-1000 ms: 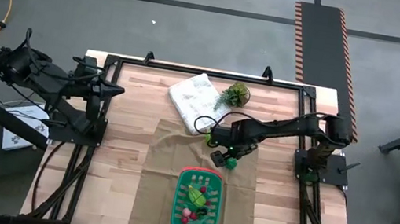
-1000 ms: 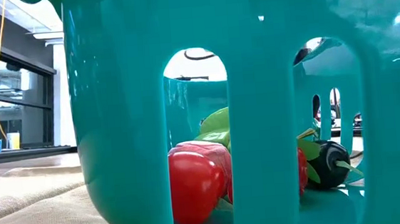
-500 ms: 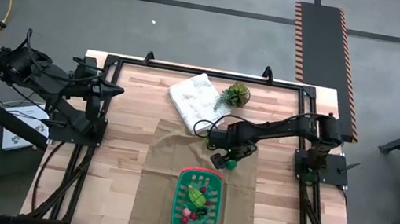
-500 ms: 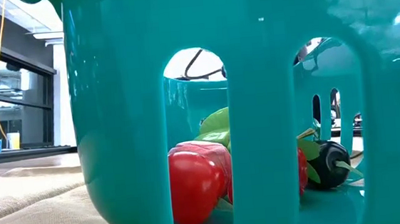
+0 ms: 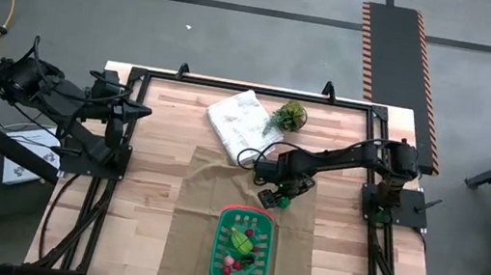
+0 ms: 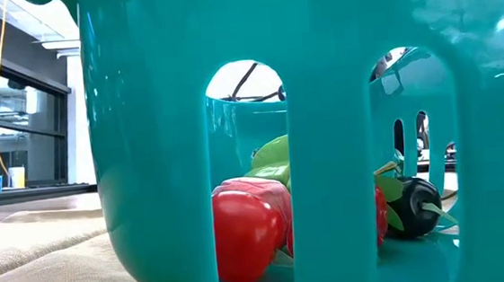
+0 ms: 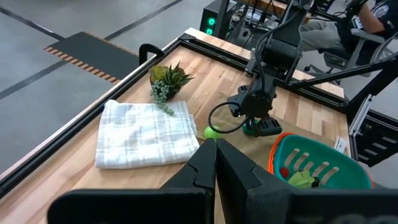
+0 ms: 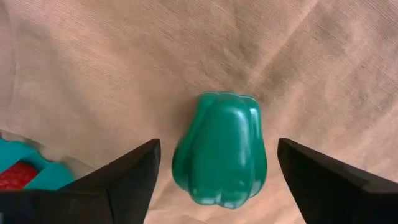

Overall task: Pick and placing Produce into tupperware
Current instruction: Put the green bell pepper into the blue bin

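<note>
fingers (image 8: 130,177): spread wide, empty | green pepper (image 8: 221,149): between them, untouched | cloth (image 8: 93,68): beneath

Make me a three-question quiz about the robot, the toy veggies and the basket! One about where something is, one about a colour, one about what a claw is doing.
1. Where is the green pepper?
A. in the basket
B. on the tan cloth, between the right gripper's fingers
C. on the white towel

2. What colour is the basket rim?
A. red-orange
B. blue
C. white

3. How is the right gripper?
A. shut on a carrot
B. open, either side of the pepper, not touching it
C. folded away off the table

Answers:
1 B, the right wrist view shows it lying on cloth.
2 A, the high view shows the red-orange edge.
3 B, gaps show on both sides of the pepper.
</note>
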### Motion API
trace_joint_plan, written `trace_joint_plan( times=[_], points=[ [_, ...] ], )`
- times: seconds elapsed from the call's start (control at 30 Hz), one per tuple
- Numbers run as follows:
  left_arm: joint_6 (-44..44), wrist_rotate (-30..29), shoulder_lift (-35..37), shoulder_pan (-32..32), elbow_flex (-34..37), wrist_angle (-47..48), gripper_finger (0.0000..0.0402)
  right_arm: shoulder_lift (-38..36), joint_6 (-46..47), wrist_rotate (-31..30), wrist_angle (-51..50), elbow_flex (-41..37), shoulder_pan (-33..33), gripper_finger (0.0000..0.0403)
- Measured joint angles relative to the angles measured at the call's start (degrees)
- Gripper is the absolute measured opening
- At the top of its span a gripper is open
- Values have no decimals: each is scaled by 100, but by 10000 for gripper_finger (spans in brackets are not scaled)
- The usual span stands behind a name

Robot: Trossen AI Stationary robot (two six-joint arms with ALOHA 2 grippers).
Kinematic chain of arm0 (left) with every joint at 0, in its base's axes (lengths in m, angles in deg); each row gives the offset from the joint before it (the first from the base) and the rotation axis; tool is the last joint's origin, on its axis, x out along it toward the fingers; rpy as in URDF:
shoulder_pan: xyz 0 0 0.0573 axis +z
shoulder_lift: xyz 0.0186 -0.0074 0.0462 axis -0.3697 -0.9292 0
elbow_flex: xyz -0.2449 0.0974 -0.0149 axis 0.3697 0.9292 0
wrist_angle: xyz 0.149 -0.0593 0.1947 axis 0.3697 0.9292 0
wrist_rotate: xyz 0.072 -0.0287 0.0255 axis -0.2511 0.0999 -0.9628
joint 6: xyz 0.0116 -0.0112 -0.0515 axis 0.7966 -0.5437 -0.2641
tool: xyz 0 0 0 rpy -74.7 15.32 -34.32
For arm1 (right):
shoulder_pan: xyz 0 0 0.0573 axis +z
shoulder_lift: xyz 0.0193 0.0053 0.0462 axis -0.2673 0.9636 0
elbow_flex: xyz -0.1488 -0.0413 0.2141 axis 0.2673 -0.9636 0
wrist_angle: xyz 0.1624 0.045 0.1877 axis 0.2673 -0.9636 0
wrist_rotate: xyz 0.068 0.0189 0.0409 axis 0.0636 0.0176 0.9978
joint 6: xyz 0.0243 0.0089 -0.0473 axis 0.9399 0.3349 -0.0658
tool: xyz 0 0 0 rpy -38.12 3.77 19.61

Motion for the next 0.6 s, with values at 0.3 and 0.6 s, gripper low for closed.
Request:
trace_joint_plan(
  times=[0.3, 0.6],
  points=[
    [0, -2, 0, 1, 0, 2, 1, 0, 28, 39, 0, 0, 0, 288],
    [0, -2, 0, 1, 0, 20, 0, 0, 129, 59, 0, 0, 1, 238]
  ],
)
